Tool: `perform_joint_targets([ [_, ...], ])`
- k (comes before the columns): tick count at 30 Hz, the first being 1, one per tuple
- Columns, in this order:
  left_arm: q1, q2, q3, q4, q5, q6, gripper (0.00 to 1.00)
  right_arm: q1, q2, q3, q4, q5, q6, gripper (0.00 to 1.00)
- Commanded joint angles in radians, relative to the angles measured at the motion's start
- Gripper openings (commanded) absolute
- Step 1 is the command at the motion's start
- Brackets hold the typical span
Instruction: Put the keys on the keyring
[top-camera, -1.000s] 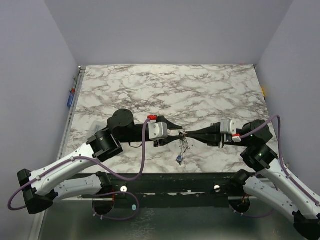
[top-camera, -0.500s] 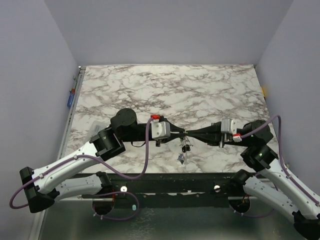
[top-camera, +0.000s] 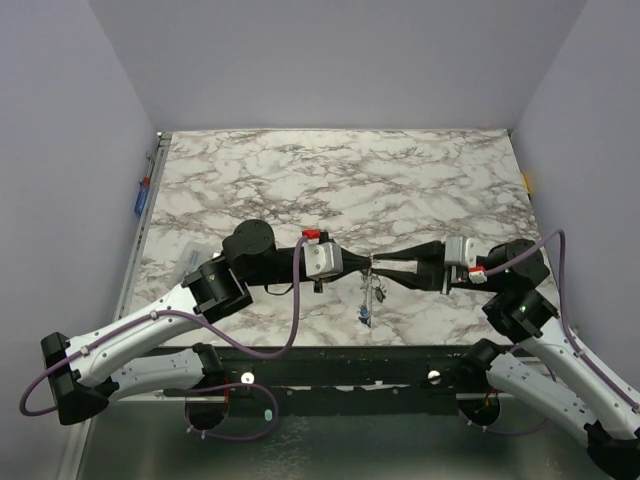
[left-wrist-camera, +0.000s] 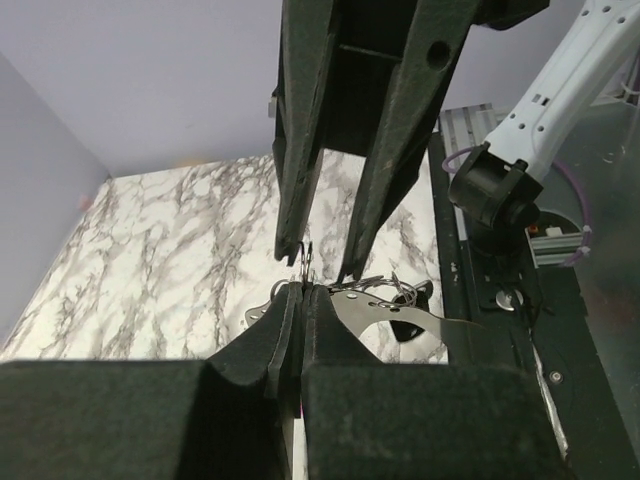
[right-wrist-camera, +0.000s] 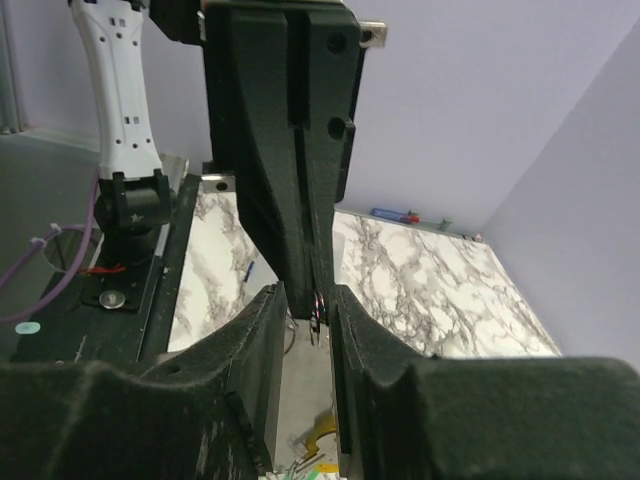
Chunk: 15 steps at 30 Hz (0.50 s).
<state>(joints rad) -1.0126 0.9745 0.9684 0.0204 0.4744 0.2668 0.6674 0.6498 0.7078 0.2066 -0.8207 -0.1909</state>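
Note:
My left gripper (top-camera: 364, 264) and right gripper (top-camera: 377, 264) meet tip to tip above the near middle of the marble table (top-camera: 330, 180). In the left wrist view the left gripper (left-wrist-camera: 300, 290) is shut on the keyring (left-wrist-camera: 305, 260), a thin dark wire loop sticking up from its tips. The keys (top-camera: 368, 296) hang below it in a bunch with a blue tag (top-camera: 365, 316); silvery keys (left-wrist-camera: 395, 305) show beside the left fingers. The right gripper (right-wrist-camera: 305, 302) is open, its fingers (right-wrist-camera: 258, 340) straddling the left fingertips (right-wrist-camera: 312, 270). A yellow tag (right-wrist-camera: 326, 434) hangs below.
The black front rail (top-camera: 330, 362) runs along the table's near edge, just below the hanging keys. A small blue and red object (top-camera: 142, 195) lies on the left rim. Lilac walls enclose the table on three sides.
The two grippers still meet tip to tip. The left gripper closed, and the right fingers now straddle the left tips. The hanging keys shifted slightly right.

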Motion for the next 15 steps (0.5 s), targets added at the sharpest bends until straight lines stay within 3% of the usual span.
perform_joint_targets([
  [1,-0.005,-0.010,-0.006,0.027,-0.085,0.024,0.00,0.007,0.001,0.054,-0.053,-0.011,-0.028,0.36],
  [7,-0.005,-0.011,-0.006,0.011,-0.116,0.041,0.00,0.007,-0.001,0.114,-0.253,0.060,-0.148,0.48],
  [15,-0.005,0.022,0.020,-0.089,-0.133,0.106,0.00,0.007,0.035,0.261,-0.622,0.183,-0.319,0.53],
])
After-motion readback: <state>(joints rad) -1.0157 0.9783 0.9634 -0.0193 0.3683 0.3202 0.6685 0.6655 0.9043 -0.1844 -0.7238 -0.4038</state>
